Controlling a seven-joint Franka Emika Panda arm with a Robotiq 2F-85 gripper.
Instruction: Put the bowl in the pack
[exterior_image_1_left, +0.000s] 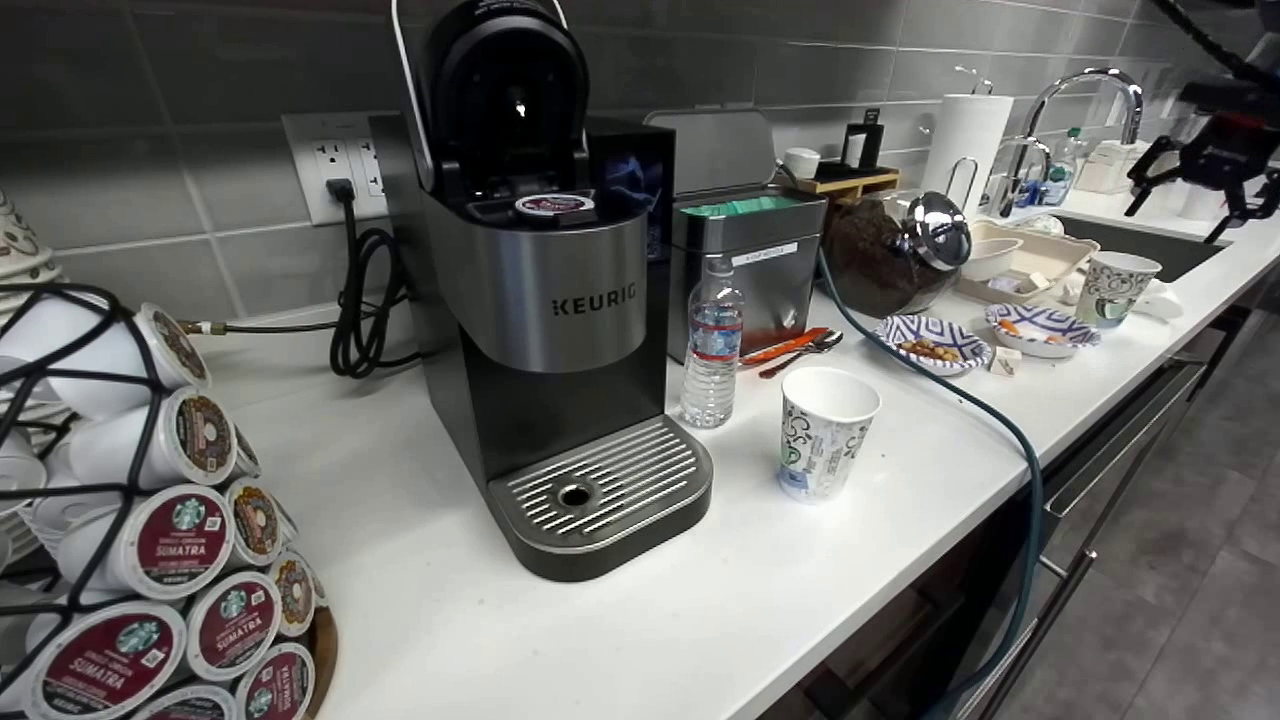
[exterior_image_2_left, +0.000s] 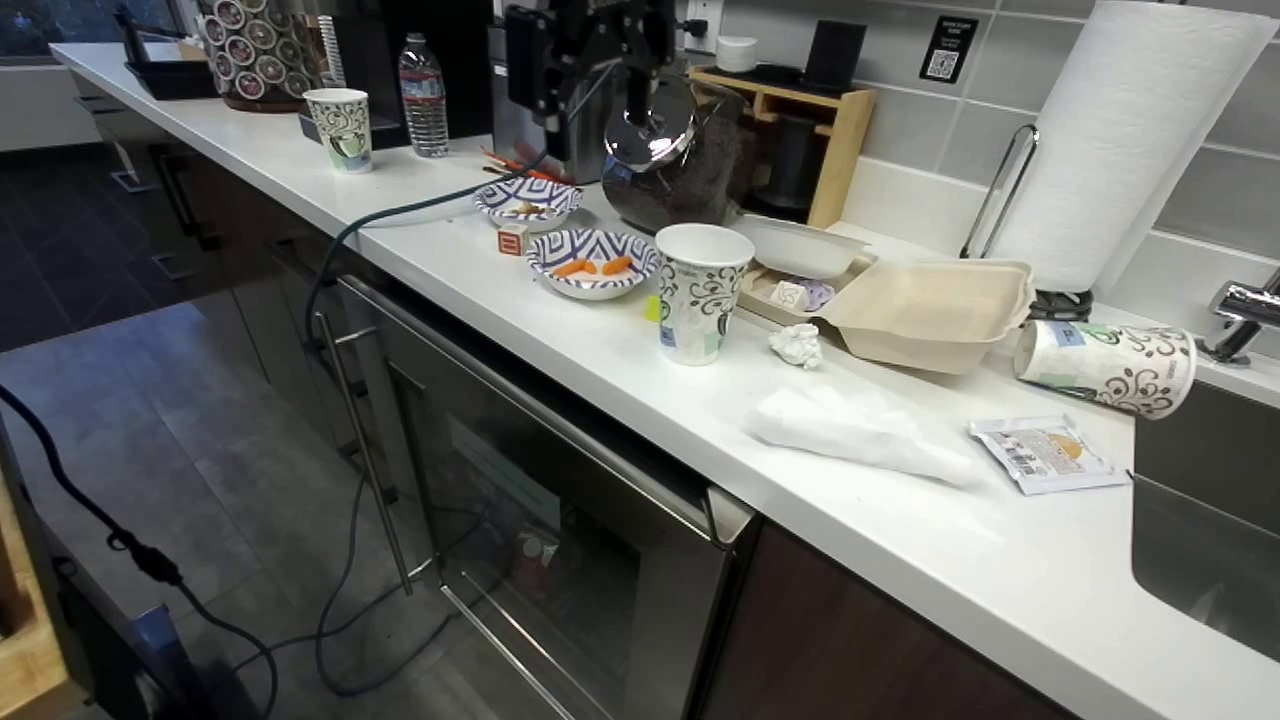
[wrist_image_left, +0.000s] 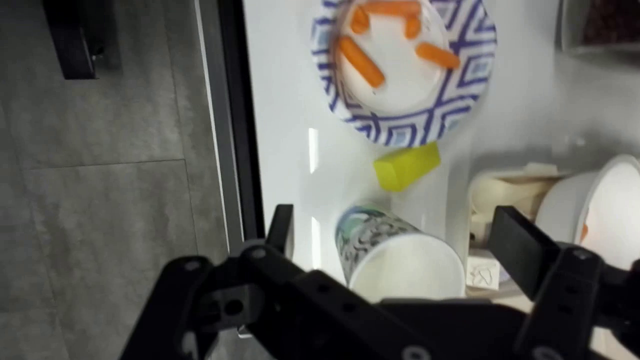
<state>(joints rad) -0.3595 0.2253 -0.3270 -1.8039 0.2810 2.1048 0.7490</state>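
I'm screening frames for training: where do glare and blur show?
Wrist view: bright glare streaks on the counter, with the cup and the tool slightly soft; both exterior views: bright highlights on the shiny lid of the jar.

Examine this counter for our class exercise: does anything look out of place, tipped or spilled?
Yes. A paper cup lies on its side near the sink; it looks toppled, since another cup stands upright. A crumpled white wad sits near the takeout container, like litter left behind. I see no spill.
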